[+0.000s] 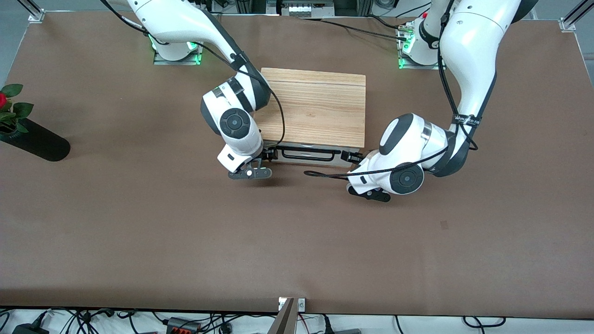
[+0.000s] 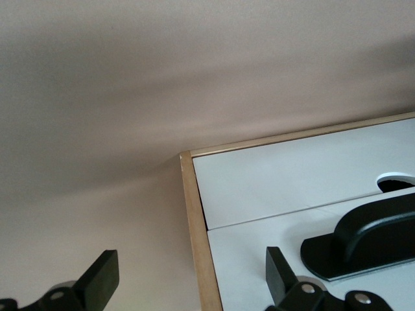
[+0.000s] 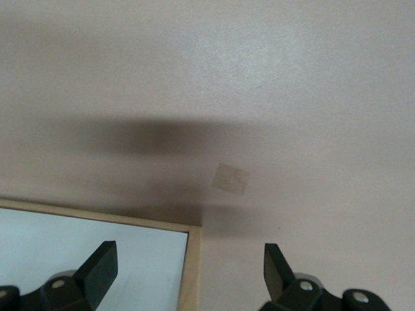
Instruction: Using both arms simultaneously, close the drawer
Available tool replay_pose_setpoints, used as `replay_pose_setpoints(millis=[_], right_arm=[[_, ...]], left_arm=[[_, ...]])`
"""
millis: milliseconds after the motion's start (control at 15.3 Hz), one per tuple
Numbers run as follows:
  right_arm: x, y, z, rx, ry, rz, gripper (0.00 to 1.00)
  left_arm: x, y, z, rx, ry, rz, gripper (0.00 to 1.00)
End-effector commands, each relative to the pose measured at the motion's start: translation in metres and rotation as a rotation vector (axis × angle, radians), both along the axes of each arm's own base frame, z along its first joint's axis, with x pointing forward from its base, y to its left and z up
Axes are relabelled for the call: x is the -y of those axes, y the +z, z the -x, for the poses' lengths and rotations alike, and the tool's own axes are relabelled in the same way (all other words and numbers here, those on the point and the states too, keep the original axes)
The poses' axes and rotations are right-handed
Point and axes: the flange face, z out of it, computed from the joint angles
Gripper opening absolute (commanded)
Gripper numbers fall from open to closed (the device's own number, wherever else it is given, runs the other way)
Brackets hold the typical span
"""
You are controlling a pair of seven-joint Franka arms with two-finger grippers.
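While each released tool, left (image 1: pixel 355 157) and right (image 1: pixel 268 154), straddles a cabinet (image 1: pixel 315 109) edge, the drawer (image 1: pixel 308 155) sits flush.

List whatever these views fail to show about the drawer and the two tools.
- Drawer inside: hidden in the front view by the cabinet top, and both wrist views show only white front panel.
- Contact with the panel: the left tool and right tool sit at the drawer's ends, but their wrists cover the tips in the front view.
- Handle: cut off by the left wrist view's edge.
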Motion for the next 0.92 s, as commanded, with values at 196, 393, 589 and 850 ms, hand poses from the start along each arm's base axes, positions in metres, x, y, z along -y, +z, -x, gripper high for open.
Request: replay_pose_setpoints(millis=[196,393,589,850], right_arm=[[-0.016,0.005,0.019,-0.021,0.017,0.006,1.00],[-0.013,0.022,0.010,0.003,0.022,-0.012,1.00],[0.004,0.074,-0.011,0.074,-0.016,-0.055,1.00],[0.086,0.154,-0.047,0.090,-0.112,-0.052,1.00]], left_arm=[[-0.001,-0.002,-0.004,-0.032,0.041,0.043,1.00],[-0.007,0.026,-0.025,0.060,0.071,0.068,1.00],[-0.032,0.052,-0.045,0.108,0.110,0.080,1.00],[-0.061,0.085,-0.054,0.156,0.139,0.083,1.00]])
